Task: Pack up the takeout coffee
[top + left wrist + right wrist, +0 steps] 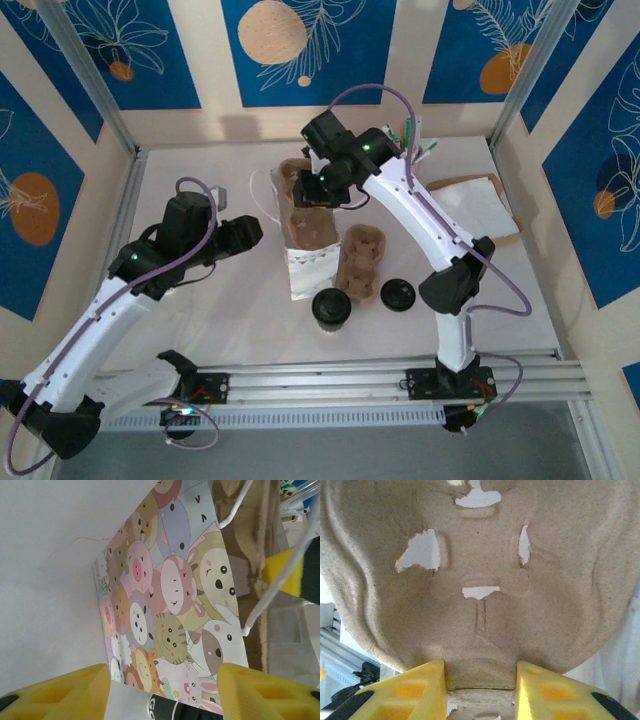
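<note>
Top external view: the takeout coffee stands upright on the white table, near the front edge. Its black lid is on. It sits just in front of a paper bag and outside it. A loose black lid lies flat to its right, apart from it. A second carrier of brown pulp rests on the table between the bag and the loose lid, just behind the cup.

Right gripper: the right wrist view shows both yellow fingers pressed against the narrow middle of a pulp carrier, one on each side, holding it. The hollow upper side faces the camera, with several torn holes. From above, this carrier hangs over the far, open end of the bag.

Left gripper: the jaws stand well apart with nothing clamped between them. They face the cartoon-animal side of the bag, with a white cord handle to the right. From above, the gripper sits just beside the bag's left side. Contact with the bag cannot be confirmed.

A flat brown paper item lies at the far right of the table, well apart from the cup.
</note>
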`<action>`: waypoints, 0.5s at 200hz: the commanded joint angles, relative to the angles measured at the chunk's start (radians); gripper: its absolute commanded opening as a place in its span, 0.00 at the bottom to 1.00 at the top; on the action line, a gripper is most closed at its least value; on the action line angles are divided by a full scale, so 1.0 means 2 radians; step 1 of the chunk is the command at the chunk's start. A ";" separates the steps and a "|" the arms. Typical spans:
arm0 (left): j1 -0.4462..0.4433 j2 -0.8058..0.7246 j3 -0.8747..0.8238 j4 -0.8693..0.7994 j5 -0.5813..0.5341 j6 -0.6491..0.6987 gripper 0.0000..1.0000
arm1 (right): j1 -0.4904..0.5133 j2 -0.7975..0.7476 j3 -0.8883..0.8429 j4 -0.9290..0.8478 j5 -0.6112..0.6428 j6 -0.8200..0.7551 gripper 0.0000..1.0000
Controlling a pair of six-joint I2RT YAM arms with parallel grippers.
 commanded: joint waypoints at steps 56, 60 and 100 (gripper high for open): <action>0.011 -0.012 -0.010 0.011 0.012 0.006 0.58 | 0.010 0.051 0.059 -0.062 0.025 -0.005 0.35; 0.011 -0.012 -0.010 0.012 0.012 0.006 0.58 | 0.011 0.052 0.060 -0.064 0.026 -0.005 0.35; 0.015 -0.014 -0.014 0.014 0.014 0.006 0.58 | 0.012 0.062 0.070 -0.077 0.033 -0.004 0.36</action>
